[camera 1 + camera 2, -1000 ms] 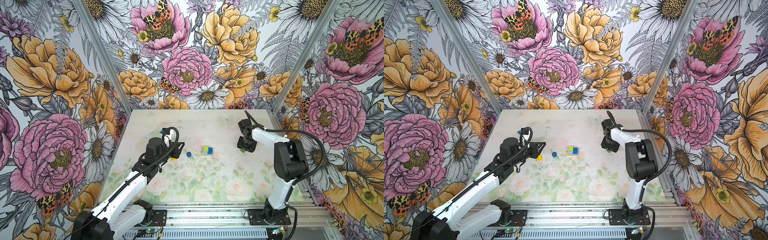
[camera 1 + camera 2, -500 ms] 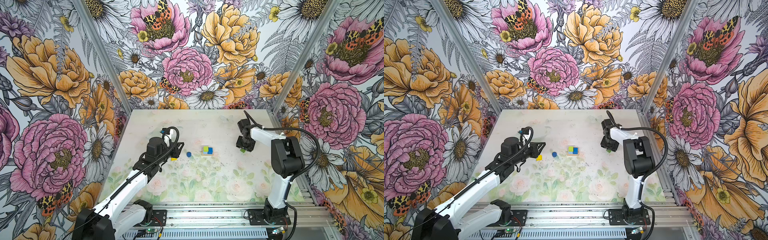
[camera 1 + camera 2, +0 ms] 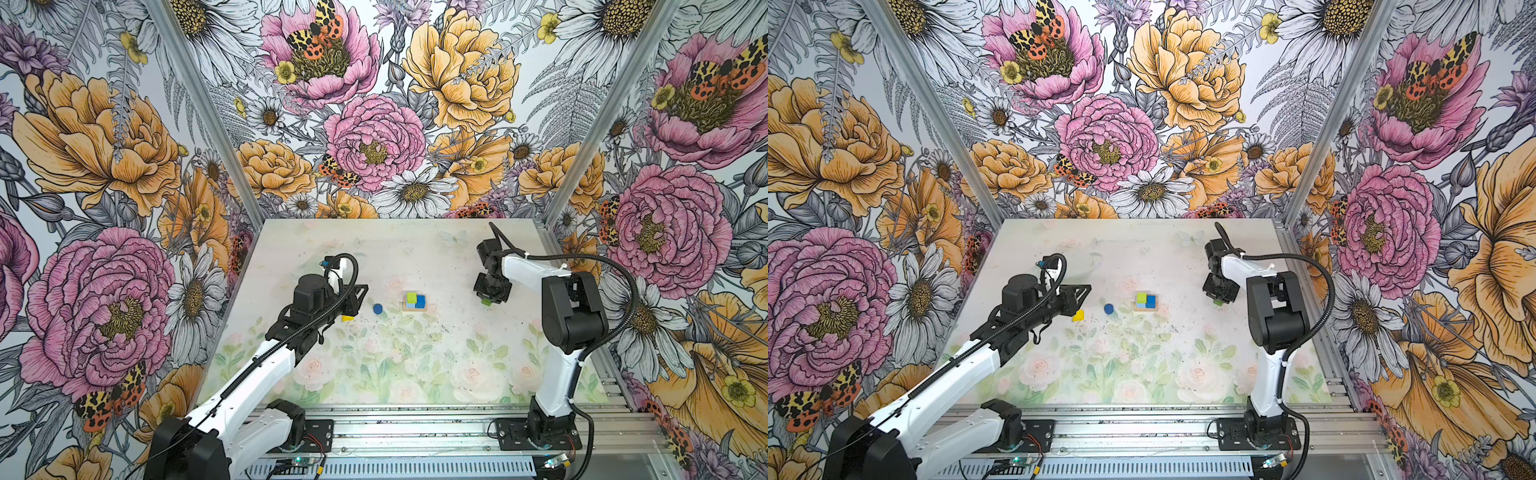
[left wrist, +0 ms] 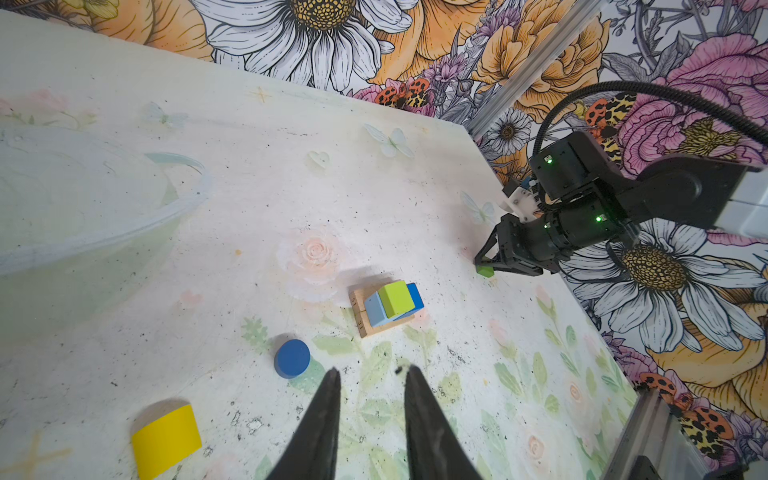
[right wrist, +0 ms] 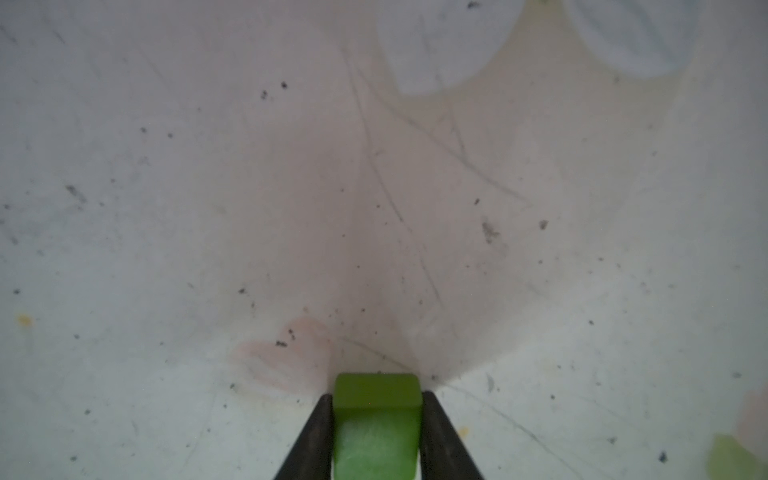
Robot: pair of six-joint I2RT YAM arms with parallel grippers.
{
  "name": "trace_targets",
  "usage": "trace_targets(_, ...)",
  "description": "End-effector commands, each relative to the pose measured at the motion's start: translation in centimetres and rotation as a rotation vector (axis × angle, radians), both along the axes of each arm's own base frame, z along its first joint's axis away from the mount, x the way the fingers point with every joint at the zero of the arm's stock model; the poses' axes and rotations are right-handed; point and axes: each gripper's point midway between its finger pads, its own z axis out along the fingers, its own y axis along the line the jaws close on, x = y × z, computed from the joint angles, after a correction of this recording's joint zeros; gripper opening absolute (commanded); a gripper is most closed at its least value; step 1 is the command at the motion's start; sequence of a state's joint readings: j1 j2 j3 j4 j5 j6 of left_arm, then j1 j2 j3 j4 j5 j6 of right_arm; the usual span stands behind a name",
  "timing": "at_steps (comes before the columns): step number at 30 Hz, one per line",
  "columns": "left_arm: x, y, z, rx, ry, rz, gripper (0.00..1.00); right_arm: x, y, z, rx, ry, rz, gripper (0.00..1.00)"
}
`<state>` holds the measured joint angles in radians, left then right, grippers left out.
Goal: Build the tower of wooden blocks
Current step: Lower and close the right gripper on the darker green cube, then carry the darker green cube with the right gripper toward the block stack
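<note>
Green cube [image 5: 376,436] pinched inside right gripper [image 5: 376,400], seemingly on table [image 5: 166,208].

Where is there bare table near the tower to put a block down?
Bare: between the tower and the right gripper, and the front stretch of table. Crowded: left of the tower, where blue cylinder, yellow half-round and left gripper cluster.

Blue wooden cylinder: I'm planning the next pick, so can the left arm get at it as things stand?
Probably yes. The blue wooden cylinder stands alone close to the left gripper, whose jaws are open and empty; nothing lies between.
</note>
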<state>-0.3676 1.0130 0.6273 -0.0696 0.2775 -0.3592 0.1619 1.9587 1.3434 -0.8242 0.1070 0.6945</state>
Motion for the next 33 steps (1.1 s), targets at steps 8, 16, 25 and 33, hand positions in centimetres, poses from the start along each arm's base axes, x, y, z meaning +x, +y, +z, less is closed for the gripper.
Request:
trace_targets(8,0.6,0.0,1.1,-0.018,-0.028,-0.007,0.28,0.5,1.8,0.7,0.051,-0.024,0.067,0.06)
trace_targets(16,0.6,-0.1,1.1,-0.023,-0.028,-0.013,0.28,0.0,4.2,3.3,0.053,-0.032,0.162,0.00)
trace_targets(25,0.4,-0.2,1.2,-0.027,-0.033,-0.018,0.28,-1.4,10.0,6.9,0.056,-0.046,0.330,0.00)
trace_targets(33,0.1,-0.3,1.3,-0.026,-0.039,-0.023,0.29,-2.2,15.9,7.8,0.089,-0.050,0.443,0.00)
